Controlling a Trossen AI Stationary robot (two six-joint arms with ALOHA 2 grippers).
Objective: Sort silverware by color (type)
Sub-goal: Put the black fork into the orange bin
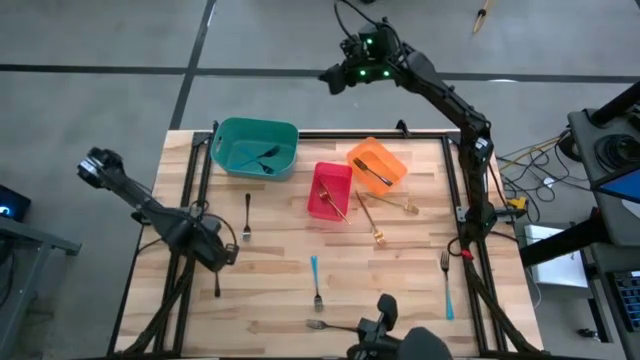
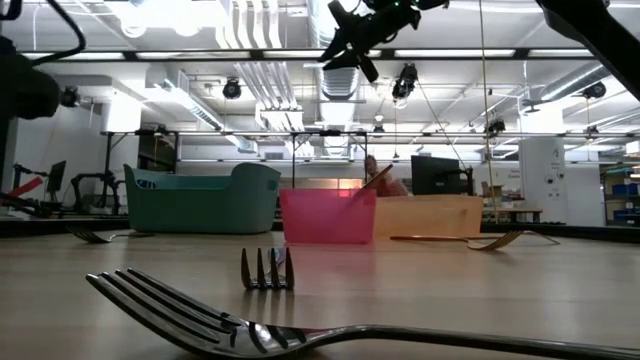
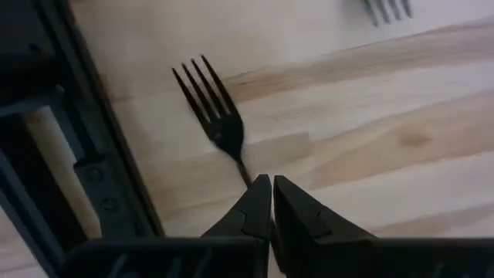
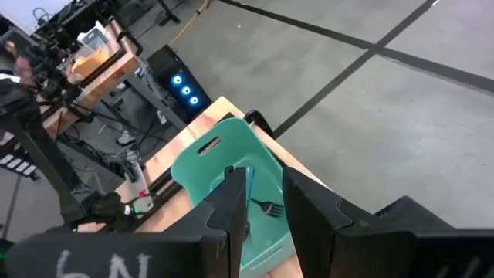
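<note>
We see a wooden table carrying three bins near its far edge: a teal bin, a red bin and an orange bin. Loose forks lie on the bare wood: a blue-handled fork, a gold fork, a dark fork.

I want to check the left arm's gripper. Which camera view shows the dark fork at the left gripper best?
The left wrist view: the dark fork fills it, its handle running beneath the shut left gripper. The high view shows only a thin handle below the gripper. The low and right wrist views do not clearly show it.
</note>
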